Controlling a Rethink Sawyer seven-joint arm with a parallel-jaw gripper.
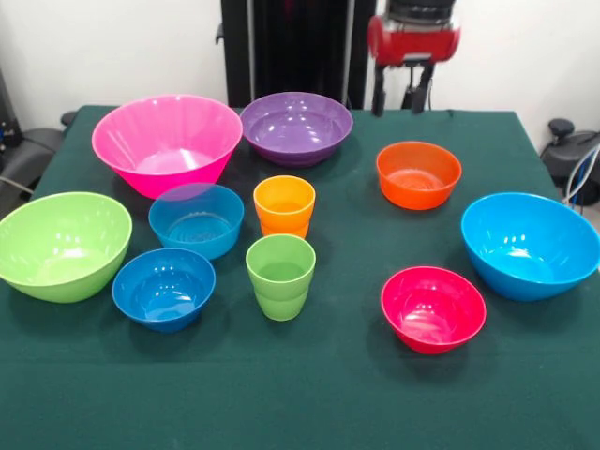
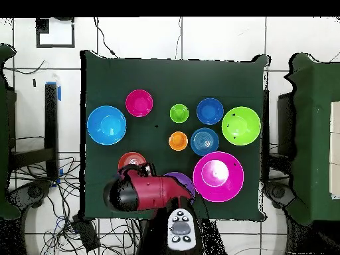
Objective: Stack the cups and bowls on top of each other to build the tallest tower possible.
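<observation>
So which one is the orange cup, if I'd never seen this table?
Start at the big pink bowl on the green table. In the front view, look just right of it, past the teal bowl, to the orange cup mid-table. It stands directly behind the green cup, and it is taller and narrower than the wide orange bowl.

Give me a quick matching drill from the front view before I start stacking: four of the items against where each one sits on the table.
Items:
1. pink bowl
2. orange cup
3. red-pink bowl
4. lime green bowl

Places, as the front view shows them:
A. at the left edge of the table
B. near the front, right of the lime green cup
C. at the back, left of the purple bowl
D. mid-table, just behind the lime green cup

Pairs: 1-C, 2-D, 3-B, 4-A
</observation>
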